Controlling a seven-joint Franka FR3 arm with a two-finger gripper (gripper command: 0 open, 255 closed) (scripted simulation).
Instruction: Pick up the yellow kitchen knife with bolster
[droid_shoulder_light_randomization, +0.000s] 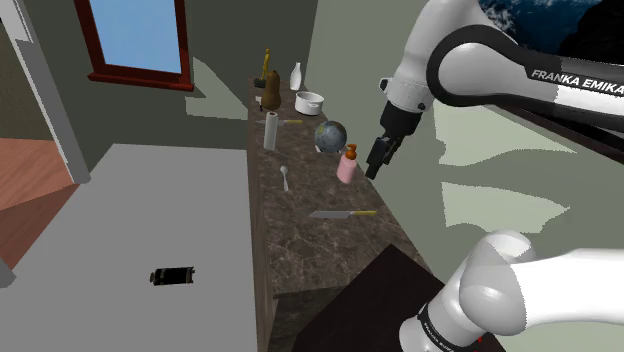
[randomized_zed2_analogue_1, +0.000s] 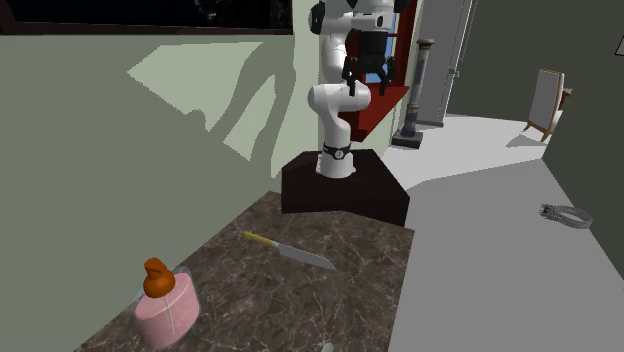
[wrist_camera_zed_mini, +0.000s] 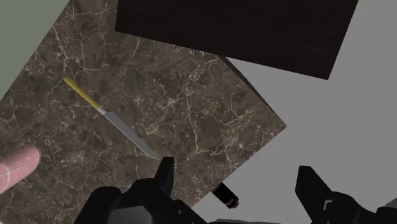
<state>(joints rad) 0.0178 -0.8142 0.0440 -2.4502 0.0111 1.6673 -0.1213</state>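
The all-black two-finger gripper (droid_shoulder_light_randomization: 376, 160) hangs spread and empty above the dark veined counter (droid_shoulder_light_randomization: 300, 240), where the yellow-handled, grey-bladed kitchen knife (droid_shoulder_light_randomization: 340, 213) lies flat below it, nearer the stand (droid_shoulder_light_randomization: 370, 300), long axis across the counter, handle toward the wall (droid_shoulder_light_randomization: 420, 200).

Knife (wrist_camera_zed_mini: 111, 118), yellow handle and grey blade, lies flat on the dark marbled countertop (wrist_camera_zed_mini: 191, 108), tip toward the gripper (wrist_camera_zed_mini: 235, 168). Fingers stand apart, clasping nothing. Pink rounded shape (wrist_camera_zed_mini: 16, 167) near the knife, possibly a bottle. Small black cylinder (wrist_camera_zed_mini: 227, 196) on the grey floor (wrist_camera_zed_mini: 331, 121).
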